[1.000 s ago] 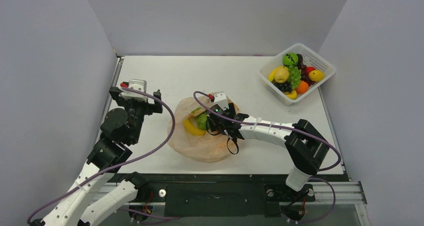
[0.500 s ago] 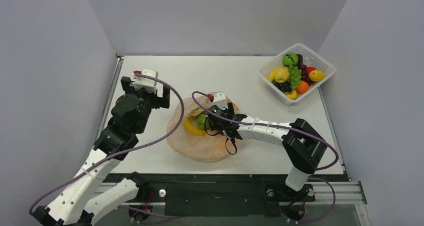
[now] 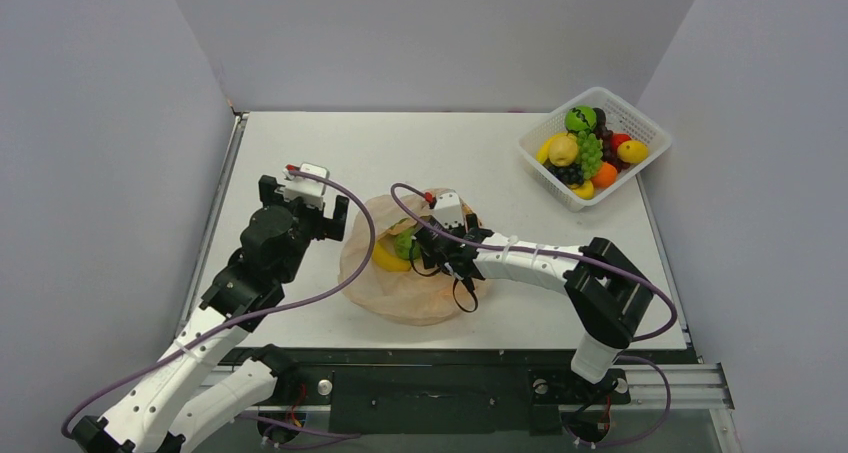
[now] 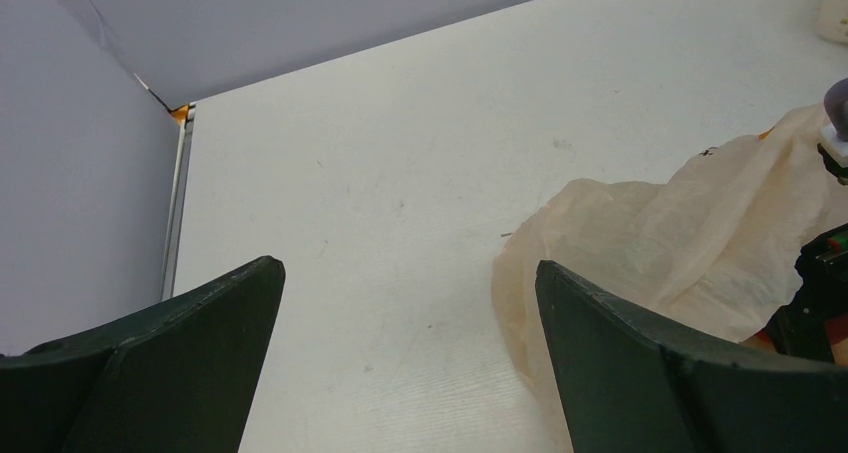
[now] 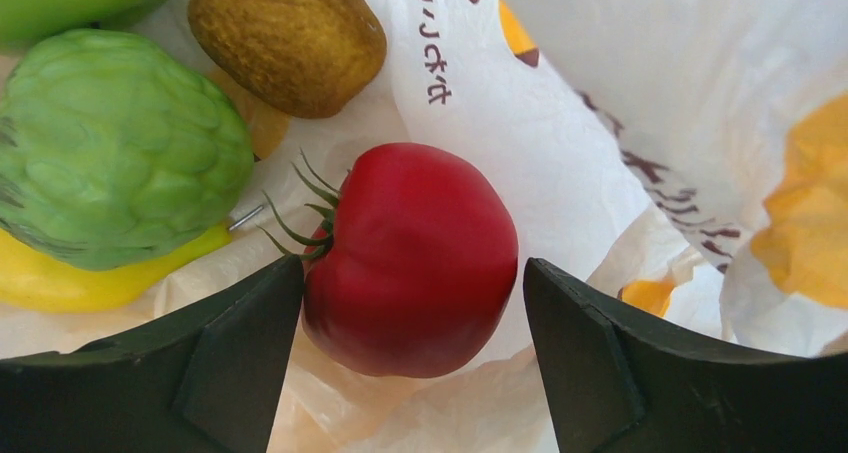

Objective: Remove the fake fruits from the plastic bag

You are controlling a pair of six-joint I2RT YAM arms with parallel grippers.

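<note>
Grasp step: your right gripper (image 5: 412,273) inside plastic bag (image 5: 560,103), jaws spread astride red tomato (image 5: 410,263), not clamped. Next, likely: close, lift clear. Your left gripper (image 4: 410,283) beside bag, jaws wide, empty.

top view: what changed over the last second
The left hand sank a little, still to the left of the plastic bag, open, holding nothing. The right hand stayed in the bag's mouth, open around the red tomato. Bag and basket of fruit did not move.
</note>
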